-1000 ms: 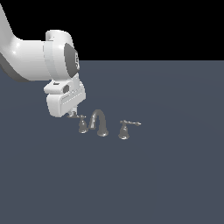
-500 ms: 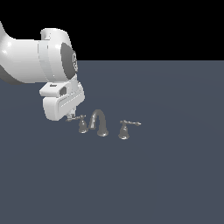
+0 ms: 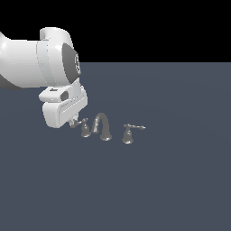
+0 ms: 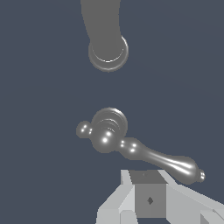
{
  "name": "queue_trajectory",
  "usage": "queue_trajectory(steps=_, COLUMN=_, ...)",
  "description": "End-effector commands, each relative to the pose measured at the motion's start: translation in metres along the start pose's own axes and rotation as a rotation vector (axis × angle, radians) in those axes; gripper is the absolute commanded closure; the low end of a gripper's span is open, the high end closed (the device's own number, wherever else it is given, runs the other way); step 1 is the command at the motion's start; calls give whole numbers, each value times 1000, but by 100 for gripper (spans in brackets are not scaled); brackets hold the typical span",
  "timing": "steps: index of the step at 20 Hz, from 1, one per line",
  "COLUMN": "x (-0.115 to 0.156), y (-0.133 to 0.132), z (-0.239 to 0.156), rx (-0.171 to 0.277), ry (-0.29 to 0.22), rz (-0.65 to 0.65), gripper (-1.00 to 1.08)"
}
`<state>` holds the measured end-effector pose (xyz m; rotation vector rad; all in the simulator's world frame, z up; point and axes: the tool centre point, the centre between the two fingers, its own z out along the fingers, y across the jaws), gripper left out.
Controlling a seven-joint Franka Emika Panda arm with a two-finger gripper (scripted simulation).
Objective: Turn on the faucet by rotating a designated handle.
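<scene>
Over the last 1 s the gripper (image 3: 72, 122) has moved toward the exterior camera against the handle (image 3: 82, 127), at the spout's (image 3: 103, 126) 9 o'clock, already pushing it round; jaws' state unclear.

So the count: one faucet (image 3: 106, 128) set, three chrome pieces total. That's one arched spout (image 3: 103, 126) in the middle and two lever handles, one either side of it. The handle (image 3: 83, 127) on the exterior view's left is the one that shows up big in the wrist view (image 4: 131, 146); its twin (image 3: 130, 133) sits on the exterior view's right. One white robot arm (image 3: 40, 63), one gripper (image 3: 72, 122). All of it on one flat grey floor (image 3: 180, 171). Nothing else to count.
</scene>
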<state>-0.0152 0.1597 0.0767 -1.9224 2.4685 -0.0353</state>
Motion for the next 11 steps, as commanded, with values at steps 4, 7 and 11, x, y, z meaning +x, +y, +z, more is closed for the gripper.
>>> queue_trajectory(steps=4, x=15, y=17, z=0, rx=-16, ry=0, rz=-4, gripper=108)
queue_trajectory(steps=7, x=22, y=24, z=0, rx=-20, ry=-2, rz=-7, gripper=108)
queue_trajectory(steps=11, x=29, y=32, z=-1, rx=-25, ry=-4, rz=-10, gripper=108)
